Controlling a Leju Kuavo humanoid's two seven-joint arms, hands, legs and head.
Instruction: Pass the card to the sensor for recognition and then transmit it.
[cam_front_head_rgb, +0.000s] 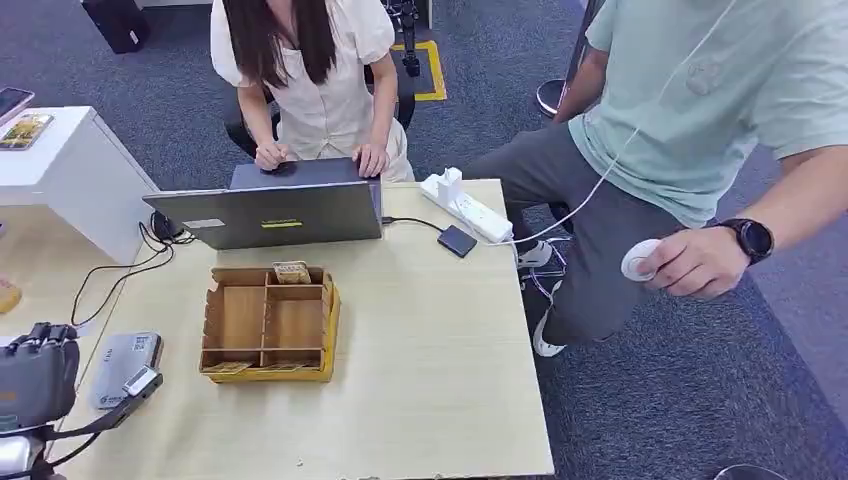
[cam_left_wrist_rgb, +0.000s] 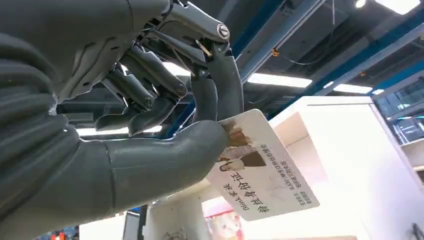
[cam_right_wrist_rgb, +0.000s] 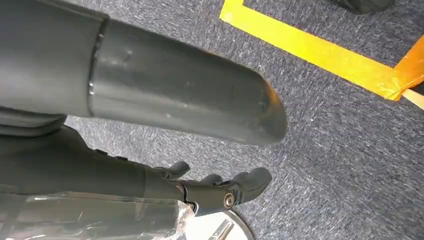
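My left hand (cam_front_head_rgb: 38, 385) is at the table's near-left corner. In the left wrist view the thumb and fingers (cam_left_wrist_rgb: 210, 100) pinch a white printed card (cam_left_wrist_rgb: 265, 172) by one corner. From the head view my left wrist camera is seen on its arm, hanging just over the near end of the flat grey sensor (cam_front_head_rgb: 122, 362), which lies on the table. Whether card and sensor touch I cannot tell. My right hand (cam_right_wrist_rgb: 200, 150) hangs over grey carpet, thumb and fingers apart, holding nothing.
A cardboard divider box (cam_front_head_rgb: 268, 322) with cards in it stands mid-table. Behind it a person types on a laptop (cam_front_head_rgb: 270, 208). A power strip (cam_front_head_rgb: 465, 205) and a small dark device (cam_front_head_rgb: 457, 241) lie at the back right. A second person (cam_front_head_rgb: 690, 260) sits at the right, holding a white round object.
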